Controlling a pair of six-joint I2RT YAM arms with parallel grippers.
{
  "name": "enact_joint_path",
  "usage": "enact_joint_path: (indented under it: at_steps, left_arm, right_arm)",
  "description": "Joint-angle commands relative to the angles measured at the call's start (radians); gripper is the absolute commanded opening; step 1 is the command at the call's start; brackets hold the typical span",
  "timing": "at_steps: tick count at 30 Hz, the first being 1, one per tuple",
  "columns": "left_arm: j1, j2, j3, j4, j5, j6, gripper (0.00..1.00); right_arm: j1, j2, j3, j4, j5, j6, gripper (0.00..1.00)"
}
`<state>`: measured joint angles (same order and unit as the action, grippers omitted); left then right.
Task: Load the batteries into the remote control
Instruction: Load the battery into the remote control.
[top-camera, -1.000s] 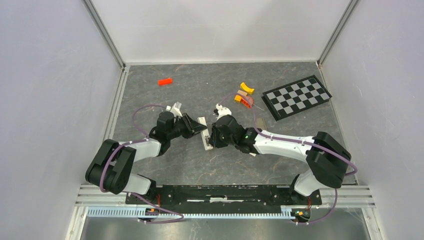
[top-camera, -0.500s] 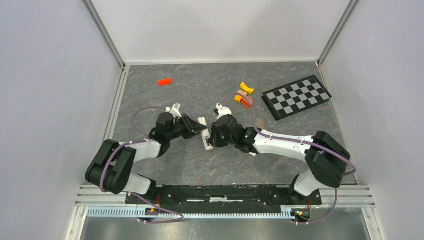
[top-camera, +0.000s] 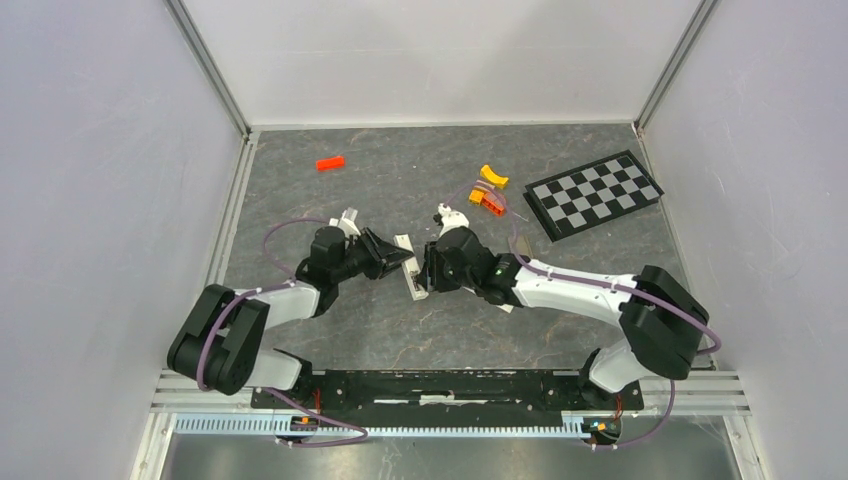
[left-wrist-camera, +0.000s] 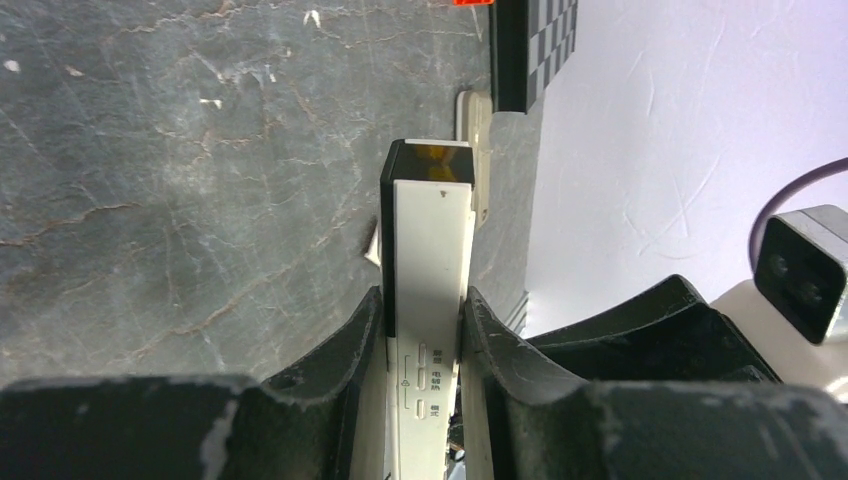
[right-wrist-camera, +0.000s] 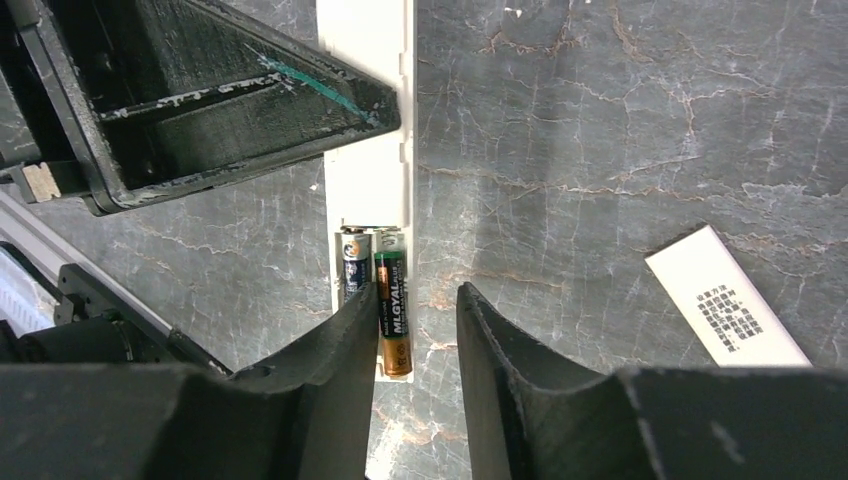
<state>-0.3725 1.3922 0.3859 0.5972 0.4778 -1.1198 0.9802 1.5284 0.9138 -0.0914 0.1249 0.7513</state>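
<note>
The remote control (top-camera: 410, 268) lies between both arms at the table's middle. My left gripper (left-wrist-camera: 425, 300) is shut on its white body (left-wrist-camera: 430, 240), with small buttons showing between the fingers. In the right wrist view its back (right-wrist-camera: 365, 110) faces up. The battery recess holds two batteries side by side: a blue one (right-wrist-camera: 356, 265) and a green-black one (right-wrist-camera: 392, 310). My right gripper (right-wrist-camera: 418, 300) is open just over that end. Its left finger (right-wrist-camera: 350, 340) is next to the green-black battery, which shows in the gap between the fingers.
A white flat piece with a printed label (right-wrist-camera: 725, 310) lies on the table right of the remote. An orange block (top-camera: 330, 162) lies far left. Yellow (top-camera: 490, 175) and orange (top-camera: 487, 200) blocks and a checkerboard (top-camera: 594, 193) lie far right.
The right gripper has shifted slightly to the right; the left gripper and the remote have hardly moved. The left gripper still holds the remote.
</note>
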Motion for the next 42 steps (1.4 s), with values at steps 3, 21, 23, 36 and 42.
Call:
enact_joint_path:
  at_steps: [3, 21, 23, 36, 42]
  left_arm:
    - [-0.005, -0.085, 0.002, 0.069, 0.027, -0.13, 0.02]
    - [-0.006, -0.14, -0.013, 0.206, 0.035, -0.343, 0.02]
    - [-0.004, -0.15, -0.015, 0.229, 0.037, -0.386, 0.02]
    - [-0.006, -0.274, 0.024, 0.181, 0.021, -0.565, 0.02]
    - [-0.005, -0.306, 0.041, 0.127, 0.02, -0.616, 0.02]
  right_arm:
    - [-0.022, -0.094, -0.033, 0.074, -0.054, 0.067, 0.43]
    - [-0.054, -0.362, -0.268, 0.329, -0.086, 0.241, 0.8]
    - [-0.055, -0.412, -0.331, 0.399, -0.069, 0.278, 0.84]
    - [-0.055, -0.483, -0.523, 0.89, -0.106, 0.49, 0.89]
    - [-0.046, -0.399, -0.496, 1.027, -0.151, 0.538, 0.85]
